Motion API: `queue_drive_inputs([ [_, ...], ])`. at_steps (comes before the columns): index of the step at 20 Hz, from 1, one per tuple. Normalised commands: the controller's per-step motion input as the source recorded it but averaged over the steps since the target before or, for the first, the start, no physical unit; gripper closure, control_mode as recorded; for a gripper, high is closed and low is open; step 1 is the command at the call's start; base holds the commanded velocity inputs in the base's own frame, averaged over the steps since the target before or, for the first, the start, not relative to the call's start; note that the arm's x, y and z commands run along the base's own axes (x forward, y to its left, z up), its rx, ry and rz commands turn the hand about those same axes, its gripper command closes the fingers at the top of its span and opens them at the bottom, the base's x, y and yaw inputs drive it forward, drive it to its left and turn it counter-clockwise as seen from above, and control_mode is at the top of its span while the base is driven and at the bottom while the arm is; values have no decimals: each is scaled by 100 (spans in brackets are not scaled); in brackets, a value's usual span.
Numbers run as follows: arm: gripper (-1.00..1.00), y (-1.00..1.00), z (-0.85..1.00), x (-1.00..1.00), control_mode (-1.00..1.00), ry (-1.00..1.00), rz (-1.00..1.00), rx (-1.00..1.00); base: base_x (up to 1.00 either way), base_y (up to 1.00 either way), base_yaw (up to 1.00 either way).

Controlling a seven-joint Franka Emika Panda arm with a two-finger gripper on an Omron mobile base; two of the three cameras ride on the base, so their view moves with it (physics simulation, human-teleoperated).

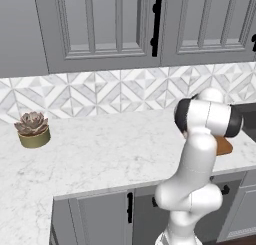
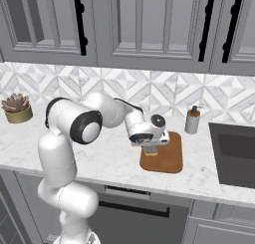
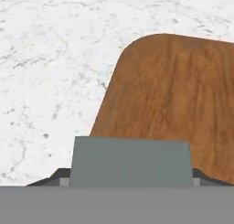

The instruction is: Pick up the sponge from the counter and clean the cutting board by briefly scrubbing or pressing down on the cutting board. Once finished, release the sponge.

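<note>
Left base view: white arm rises at lower right, elbow joint bulky and dark-capped, blocking most of the work area. A sliver of the cutting board (image 1: 225, 146) peeks out just right of the arm, lying on the counter (image 1: 100, 154). Potted succulent (image 1: 32, 130) sits far left on the counter, well apart from the board. Grey wall cabinets (image 1: 110, 24) above the tile backsplash (image 1: 100, 91).

Right base view: arm bends across from left, hand pointing down over the board's left part. Gripper (image 2: 151, 150) holds the sponge (image 2: 151, 149) just above the board's left part, sponge not yet touching the wood. Board lies flat near the counter's front edge. Soap dispenser (image 2: 192, 120) stands behind the board, near the backsplash. Dark sink (image 2: 234, 151) at right, beside the board.

Hand view: grey-green sponge face sits at bottom centre between the fingers (image 3: 48, 179), which pinch it from both sides. Board spreads above and right, rounded corner at top; white marble counter to the left.
</note>
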Motion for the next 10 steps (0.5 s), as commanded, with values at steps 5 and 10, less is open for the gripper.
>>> queue_drive_inputs([
  [5, 100, 9, -22, -55, -100, 0, -1, 0, 0, 0, 0],
  [10, 100, -21, -48, -64, -100, 0, -4, 0, 0, 0, 0],
])
